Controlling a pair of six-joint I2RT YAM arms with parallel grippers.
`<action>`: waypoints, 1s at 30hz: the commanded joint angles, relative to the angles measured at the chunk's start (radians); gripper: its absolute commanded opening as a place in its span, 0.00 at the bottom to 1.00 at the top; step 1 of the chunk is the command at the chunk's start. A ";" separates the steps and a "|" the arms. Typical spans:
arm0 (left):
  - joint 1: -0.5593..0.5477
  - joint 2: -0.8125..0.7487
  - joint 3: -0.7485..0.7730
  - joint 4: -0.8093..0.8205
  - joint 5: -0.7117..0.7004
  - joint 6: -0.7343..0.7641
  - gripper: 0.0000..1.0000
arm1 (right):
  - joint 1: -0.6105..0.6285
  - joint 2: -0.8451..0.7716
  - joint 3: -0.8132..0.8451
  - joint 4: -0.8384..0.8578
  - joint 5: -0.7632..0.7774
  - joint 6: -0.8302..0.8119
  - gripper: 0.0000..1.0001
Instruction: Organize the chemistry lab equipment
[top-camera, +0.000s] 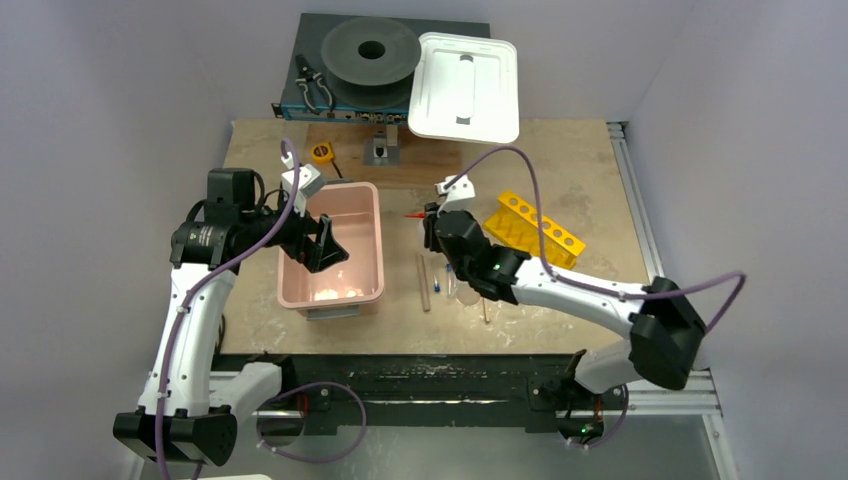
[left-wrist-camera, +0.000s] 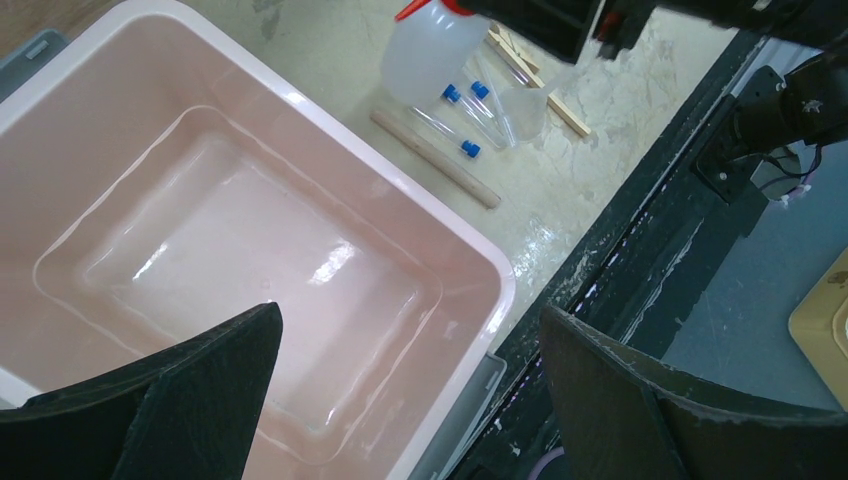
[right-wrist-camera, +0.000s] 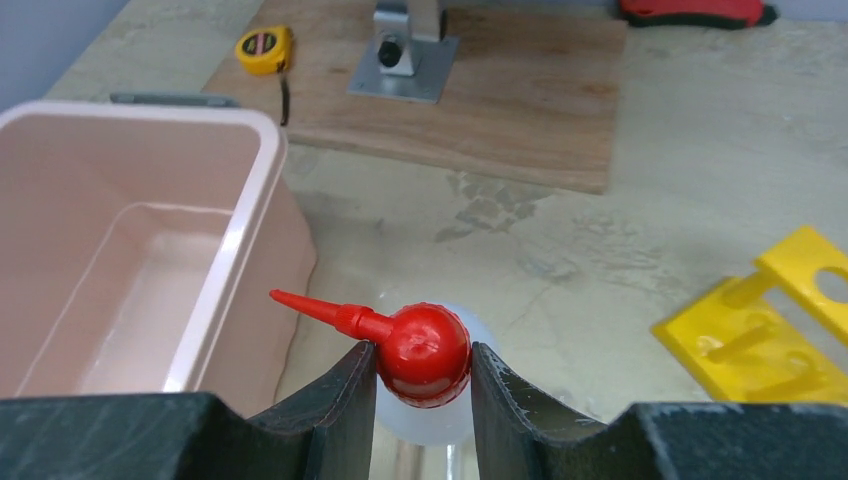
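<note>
Right wrist: right gripper (right-wrist-camera: 422, 365) narrow around red-capped squeeze bottle (right-wrist-camera: 428, 352); top external: left gripper (left-wrist-camera: 410, 318) wide above pink bin (left-wrist-camera: 400, 185).

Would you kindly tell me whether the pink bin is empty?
Empty, as far as visible: the pink bin shows a bare, glossy floor in the left wrist view.

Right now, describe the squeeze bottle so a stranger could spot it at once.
Start at the pink tub on the left half of the table; right of it, the right pincer grips the squeeze bottle by its top. It has a cloudy white body and a red cap with a thin spout aimed at the tub, unlike the blue-capped tubes and wooden sticks beside it.
</note>
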 joint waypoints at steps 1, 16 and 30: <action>-0.004 -0.014 0.000 0.015 -0.001 -0.002 1.00 | 0.029 0.116 0.088 0.147 -0.026 -0.047 0.00; -0.004 -0.023 -0.022 0.014 -0.001 0.025 1.00 | 0.034 0.350 0.253 0.213 -0.039 -0.094 0.00; -0.004 -0.039 -0.019 0.019 -0.001 0.026 1.00 | 0.031 0.402 0.307 0.112 -0.053 -0.013 0.33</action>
